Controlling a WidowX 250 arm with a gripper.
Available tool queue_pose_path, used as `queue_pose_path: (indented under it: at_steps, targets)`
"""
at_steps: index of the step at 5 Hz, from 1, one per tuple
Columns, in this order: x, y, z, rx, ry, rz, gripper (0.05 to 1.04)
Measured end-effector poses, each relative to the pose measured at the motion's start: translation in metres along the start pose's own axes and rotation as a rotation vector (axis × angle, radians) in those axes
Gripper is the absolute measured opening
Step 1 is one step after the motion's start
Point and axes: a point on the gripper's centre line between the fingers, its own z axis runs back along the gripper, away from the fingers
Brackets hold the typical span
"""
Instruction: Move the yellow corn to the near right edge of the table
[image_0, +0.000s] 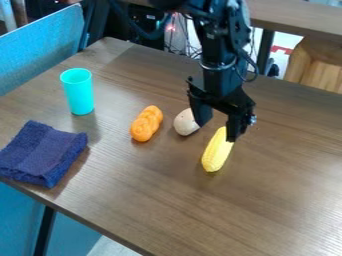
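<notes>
End effector (218, 132) above worktop (267, 210), fingers spread. One finger overlaps the upper end of the yellow corn (215, 154); contact cannot be told. Pale rounded object (185, 123) lies beside the other finger. Orange lumpy piece (146, 123) lies near the pale object. Turquoise cup (79, 94) stands upright near folded dark-blue cloth (41, 154).

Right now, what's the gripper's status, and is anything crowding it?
Gripper open, hanging down. Yellow corn nearest, contact unclear. Pale rounded object close by, possibly crowding.
</notes>
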Motion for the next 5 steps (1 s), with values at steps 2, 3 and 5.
queue_pose_path:
  at_steps: [2, 3, 5]
  targets:
    - [0.009, -0.003, -0.015, 0.030, 0.046, 0.088, 1.001]
    - [0.010, 0.003, -0.026, 0.117, 0.132, 0.166, 1.001]
    - [0.007, 0.004, -0.051, 0.170, 0.276, 0.192, 1.001]
